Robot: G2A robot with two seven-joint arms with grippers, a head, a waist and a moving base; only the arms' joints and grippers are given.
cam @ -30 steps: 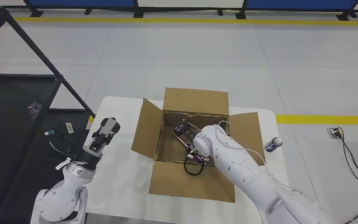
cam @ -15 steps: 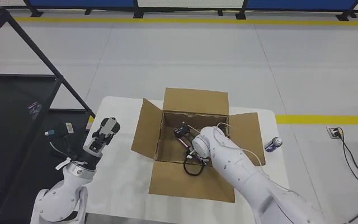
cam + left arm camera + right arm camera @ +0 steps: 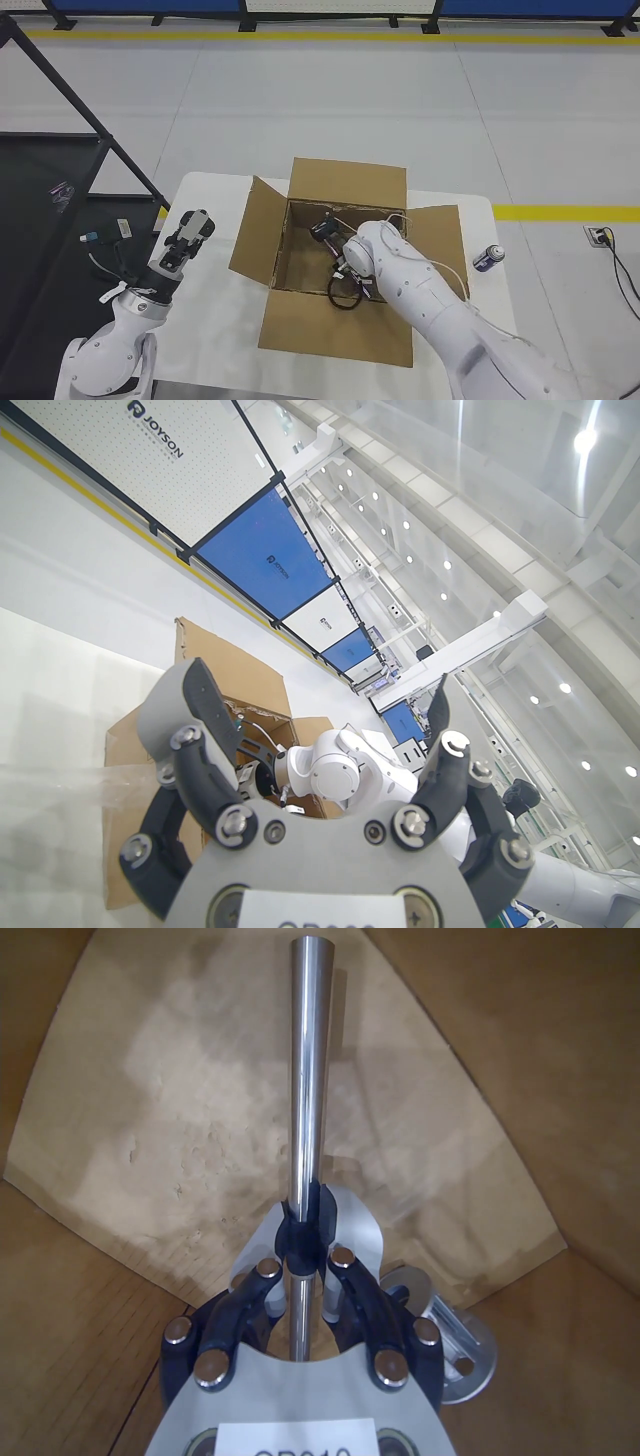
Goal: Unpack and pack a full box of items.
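Box point(image 3: 335, 335) held the right tool point(image 3: 306, 1228), clenched around a steel rod point(image 3: 307, 1078) running lengthwise through it; left tool point(image 3: 320, 695) gaped, farther off

Two glossy white arms, each ending in a dark-fingered gripper.
The right arm point(image 3: 420, 290) and left arm point(image 3: 130, 330) are smooth, rounded white shells with bulbous joints, and a thin white cable point(image 3: 400, 221) loops by the right one's wrist. The left gripper point(image 3: 320, 695) and right gripper point(image 3: 306, 1228) share a flat grey metal plate, black linkage bars pinned with round silver screws, pale grey fingers faced with black pads, and a white printed label at the base.
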